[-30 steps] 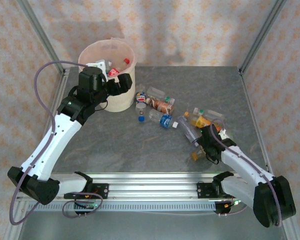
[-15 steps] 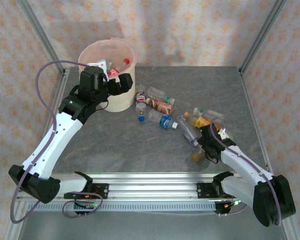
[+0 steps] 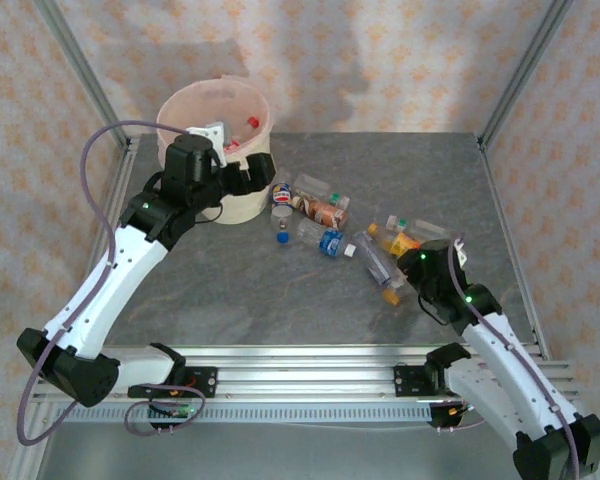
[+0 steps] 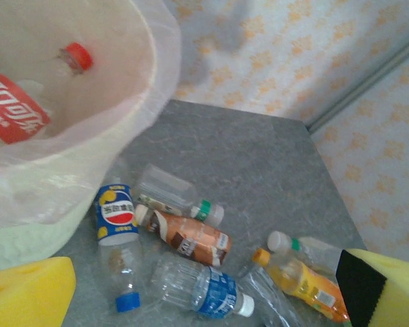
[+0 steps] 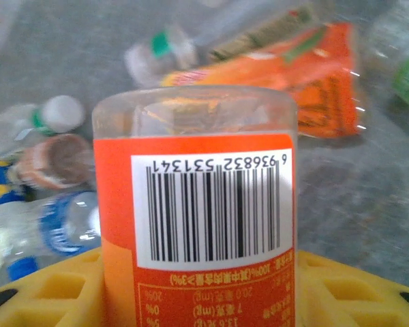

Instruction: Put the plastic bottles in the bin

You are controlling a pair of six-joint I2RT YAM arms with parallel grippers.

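snugly right pincer (image 5: pixel 198 300) grips orange-labelled bottle (image 5: pixel 194 204); left pincer (image 4: pixel 204 293) gapes wide.

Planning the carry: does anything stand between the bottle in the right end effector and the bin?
Yes. Loose bottles lie between the orange-labelled bottle and the bin, and the open left end effector hangs by the bin's near wall.

Right wrist view: orange-label bottle (image 5: pixel 194 204) is cut off by the bottom edge, with its lower small print upside down but readable. Bottles behind (image 5: pixel 259 48) are blurred. Left wrist view: bin (image 4: pixel 68 184) is cropped at top and left. Red-label bottle (image 4: pixel 10 116) is cropped at the left edge. Yellow finger pads (image 4: pixel 27 296) are clipped at the bottom corners, and the lower-right one hides the end of an amber bottle (image 4: pixel 296 279).
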